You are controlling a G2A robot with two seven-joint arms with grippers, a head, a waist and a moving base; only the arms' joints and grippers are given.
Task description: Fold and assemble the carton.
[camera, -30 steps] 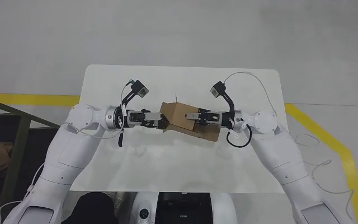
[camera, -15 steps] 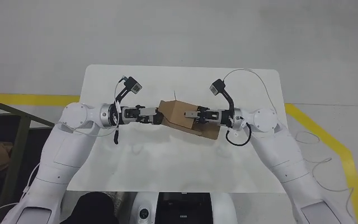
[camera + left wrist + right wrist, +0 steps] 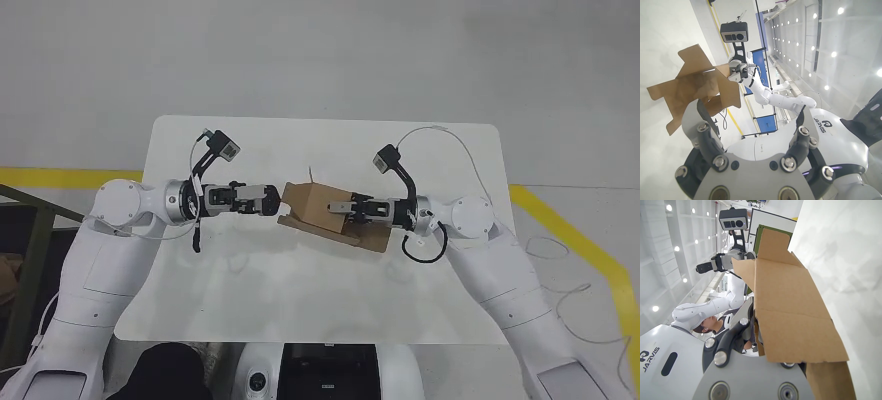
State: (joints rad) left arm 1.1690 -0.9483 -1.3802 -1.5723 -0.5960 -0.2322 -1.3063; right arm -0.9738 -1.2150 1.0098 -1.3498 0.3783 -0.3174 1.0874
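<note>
The brown carton [image 3: 322, 210], partly folded with loose flaps, is held just above the middle of the white table [image 3: 200, 290]. My right gripper [image 3: 346, 208] is shut on one of its wall panels from the right side. In the right wrist view that panel [image 3: 789, 313] runs between the fingers [image 3: 748, 311] and hides the far one. My left gripper [image 3: 270, 199] is open, level with the carton's left edge and a little apart from it. In the left wrist view the carton's flaps [image 3: 693, 85] splay out just beyond my spread fingers [image 3: 705, 113].
Bare table top lies all around the carton. A thin white cable [image 3: 455, 140] loops over the table's right rear corner. Yellow floor tape [image 3: 60, 178] runs past both sides of the table.
My left gripper has drawn back to the left, off the carton's left end, and the arm has swung outward. The carton's left end has sunk slightly. The right arm has held still.
</note>
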